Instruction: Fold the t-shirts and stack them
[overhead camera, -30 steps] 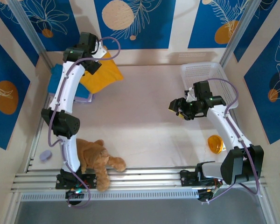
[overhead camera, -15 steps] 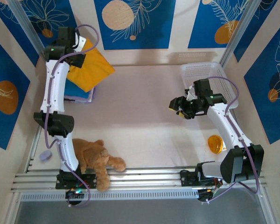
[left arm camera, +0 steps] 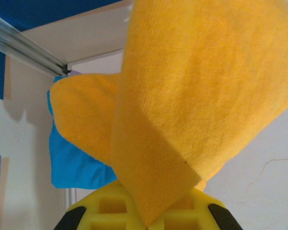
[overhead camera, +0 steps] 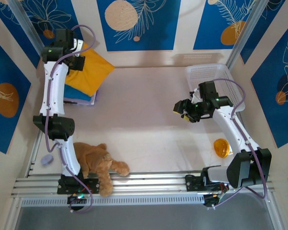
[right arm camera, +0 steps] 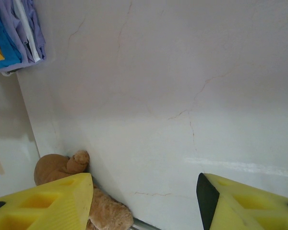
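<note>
Two folded tees, blue (overhead camera: 80,93) over lilac (overhead camera: 82,101), lie stacked in the far-left corner of the tabletop (overhead camera: 144,124). The orange tee (overhead camera: 92,73) hangs just above them, pinched at its far-left edge by the left fingers (left arm camera: 100,212), which are closed on the cloth. From there it trails toward the near right, its long axis slanting across the pile, and its lower part seems to rest on the blue one. The left arm is much the nearer. The right fingers (right arm camera: 44,200) hover well apart over the bare mid-tabletop, spread wide and holding nothing.
</note>
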You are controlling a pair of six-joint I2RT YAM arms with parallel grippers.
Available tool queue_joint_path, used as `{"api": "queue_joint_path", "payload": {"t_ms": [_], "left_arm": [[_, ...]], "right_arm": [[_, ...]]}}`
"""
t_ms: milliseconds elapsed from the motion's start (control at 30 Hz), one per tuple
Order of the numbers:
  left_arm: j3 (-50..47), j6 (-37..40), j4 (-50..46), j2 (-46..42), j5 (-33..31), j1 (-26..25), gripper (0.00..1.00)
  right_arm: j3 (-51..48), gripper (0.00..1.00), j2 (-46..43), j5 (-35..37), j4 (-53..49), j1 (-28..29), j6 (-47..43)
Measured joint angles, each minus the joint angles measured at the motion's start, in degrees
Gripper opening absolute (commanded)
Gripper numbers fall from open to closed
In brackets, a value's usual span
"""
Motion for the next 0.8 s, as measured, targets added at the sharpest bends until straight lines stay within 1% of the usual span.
{"api": "queue_joint_path", "payload": {"t_ms": [300,567,800], "left_arm": [[-3.0,-2.8,-0.5,0.0,0.3,0.6,0.00],[-3.4,-3.8,-0.3,0.0,0.9,3.8,0.00],[-3.4,-3.8,1.2,1.3,2.7,7.0,0.00]], "right_arm": [[0.0,0.61,0.7,0.3,0.1,0.7,0.0],[0.0,0.61,1.0,0.6,0.1,0.7,0.0],[0.5,0.61,1.9,0.9,0.0,1.0,0.0]]}}
